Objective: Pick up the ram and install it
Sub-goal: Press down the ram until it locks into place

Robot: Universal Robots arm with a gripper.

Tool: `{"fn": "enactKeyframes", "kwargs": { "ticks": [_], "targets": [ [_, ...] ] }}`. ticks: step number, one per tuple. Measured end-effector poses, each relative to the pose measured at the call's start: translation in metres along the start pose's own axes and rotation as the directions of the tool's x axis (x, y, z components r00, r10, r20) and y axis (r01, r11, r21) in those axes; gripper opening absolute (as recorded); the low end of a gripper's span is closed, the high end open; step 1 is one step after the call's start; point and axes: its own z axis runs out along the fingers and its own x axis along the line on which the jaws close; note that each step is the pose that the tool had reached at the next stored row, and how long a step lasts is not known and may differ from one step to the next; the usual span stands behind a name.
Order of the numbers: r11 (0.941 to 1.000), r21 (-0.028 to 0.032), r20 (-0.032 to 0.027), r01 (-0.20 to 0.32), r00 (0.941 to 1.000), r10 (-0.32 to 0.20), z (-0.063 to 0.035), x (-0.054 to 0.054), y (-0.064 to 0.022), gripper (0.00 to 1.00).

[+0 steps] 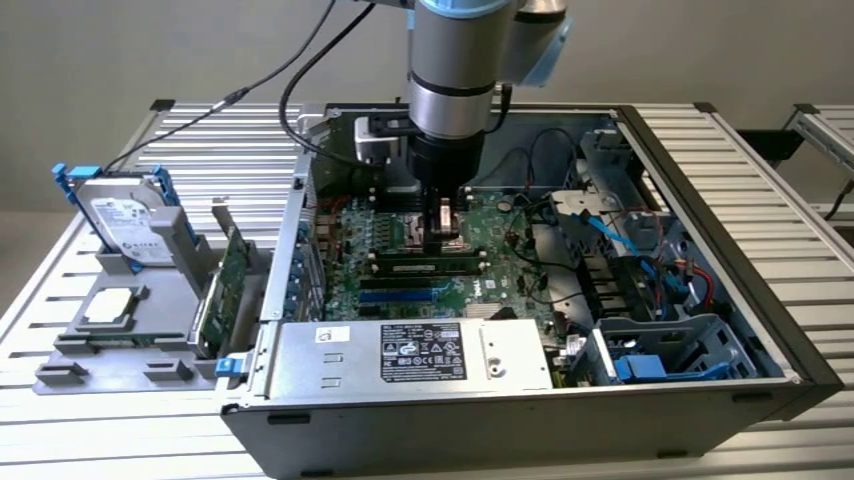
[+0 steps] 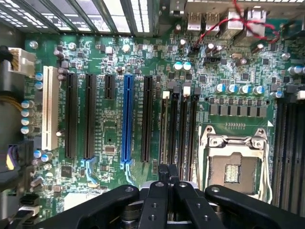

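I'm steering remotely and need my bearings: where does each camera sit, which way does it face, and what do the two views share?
Exterior view: off the arm, above and in front of the open computer case, looking down; the arm and gripper reach in.
Wrist view: on the wrist, facing straight down at the motherboard; the shut gripper shows.
Shared: motherboard, empty CPU socket, gripper.

A slatted metal table (image 1: 200, 140) is seen carrying an open computer case (image 1: 747, 300). A grey holder (image 1: 134, 355) is placed on the table just beside the case, toward the exterior view's left; cables (image 1: 187, 125) are laid across the slats.
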Motion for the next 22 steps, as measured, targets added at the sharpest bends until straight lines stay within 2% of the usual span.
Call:
{"fn": "enactKeyframes", "kwargs": {
  "ticks": [2, 20, 22],
  "targets": [
    [1.0, 0.0, -0.0001, 0.0, 1.0, 0.0, -0.0035, 0.0001, 0.0001, 0.11],
    [1.0, -0.0001, -0.0001, 0.0, 1.0, 0.0, -0.0038, 0.0003, 0.0002, 0.11],
    [0.9999, -0.0003, 0.0015, -0.016, 0.9999, 0.016, -0.0038, 0.0003, 0.0001, 0.11]
  ]
}}
